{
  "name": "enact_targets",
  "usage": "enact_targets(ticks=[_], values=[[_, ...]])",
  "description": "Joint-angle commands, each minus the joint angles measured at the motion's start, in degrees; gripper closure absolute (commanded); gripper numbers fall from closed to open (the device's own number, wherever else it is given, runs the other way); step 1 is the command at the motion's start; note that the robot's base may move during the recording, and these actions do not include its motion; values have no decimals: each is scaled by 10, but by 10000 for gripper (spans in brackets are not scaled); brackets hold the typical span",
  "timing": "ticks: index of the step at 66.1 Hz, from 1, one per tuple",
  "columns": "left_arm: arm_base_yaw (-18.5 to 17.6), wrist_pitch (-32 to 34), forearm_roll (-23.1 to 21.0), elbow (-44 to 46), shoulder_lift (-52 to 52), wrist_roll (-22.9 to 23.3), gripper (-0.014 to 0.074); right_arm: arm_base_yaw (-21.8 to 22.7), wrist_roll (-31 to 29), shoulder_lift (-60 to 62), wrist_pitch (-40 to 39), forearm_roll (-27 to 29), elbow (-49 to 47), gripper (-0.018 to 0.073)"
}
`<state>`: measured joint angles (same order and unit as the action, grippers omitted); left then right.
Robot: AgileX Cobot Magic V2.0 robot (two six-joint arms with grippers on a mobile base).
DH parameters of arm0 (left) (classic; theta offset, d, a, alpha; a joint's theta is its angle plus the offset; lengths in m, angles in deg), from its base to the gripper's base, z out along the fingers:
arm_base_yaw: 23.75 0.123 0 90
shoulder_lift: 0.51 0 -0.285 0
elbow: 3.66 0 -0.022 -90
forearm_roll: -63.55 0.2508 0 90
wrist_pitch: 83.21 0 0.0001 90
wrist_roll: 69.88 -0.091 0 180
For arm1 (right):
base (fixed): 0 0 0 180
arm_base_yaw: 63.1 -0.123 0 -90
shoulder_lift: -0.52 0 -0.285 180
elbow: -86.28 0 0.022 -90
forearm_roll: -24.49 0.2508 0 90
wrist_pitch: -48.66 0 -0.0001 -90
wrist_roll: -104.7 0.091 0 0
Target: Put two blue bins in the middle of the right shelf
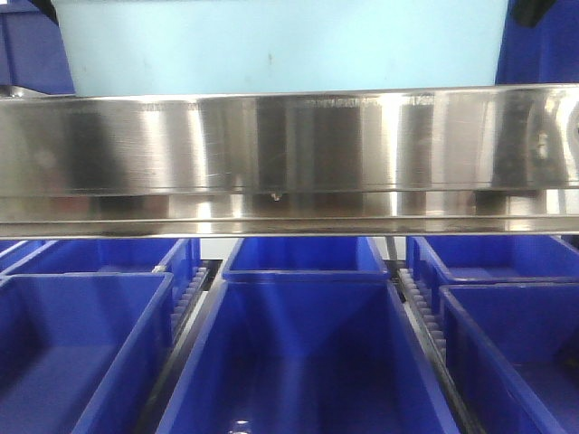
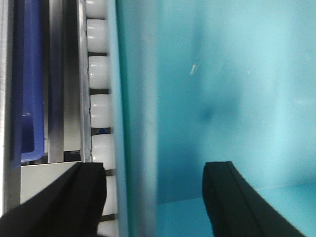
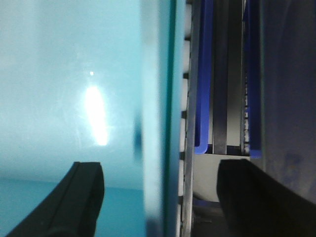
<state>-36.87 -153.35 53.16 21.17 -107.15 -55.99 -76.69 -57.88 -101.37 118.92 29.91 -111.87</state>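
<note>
Left hand (image 2: 154, 200) and right hand (image 3: 160, 200) straddle rims of the pale blue bin (image 1: 280, 45), jaws wide, gripping nothing; rollers (image 2: 101, 111) close alongside.

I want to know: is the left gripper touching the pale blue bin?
Apart. Left wrist view: the left gripper straddles the pale blue bin wall, gaps both sides.

Steel rack level (image 1: 289, 154) (shiny brushed front rail) carried 1 pale aqua bin (image 1: 280, 45) just behind the rail, its wall beside white rollers (image 2: 101, 111). Lower level held royal-blue bins (image 1: 298, 362).
</note>
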Motion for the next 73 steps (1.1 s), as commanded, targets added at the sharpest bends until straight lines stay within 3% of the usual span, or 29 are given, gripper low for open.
enact_targets(ticks=[1,31,38,49,58,73], values=[[8,2,-15,4,4,-4,258,3,-6,0,-3,-2,-5,189],[8,2,5,3,3,-15,260,3,-7,0,-3,-2,-5,197],[8,2,5,3,3,-15,332,3,-10,0,-3,-2,-5,325],[8,2,5,3,0,-17,562,3,-11,0,-3,-2,-5,719],[8,2,3,-9,-3,-17,709,3,-17,0,-3,-2,-5,722],[8,2,3,-14,-3,-19,707,3,-42,0,-3,-2,-5,722]])
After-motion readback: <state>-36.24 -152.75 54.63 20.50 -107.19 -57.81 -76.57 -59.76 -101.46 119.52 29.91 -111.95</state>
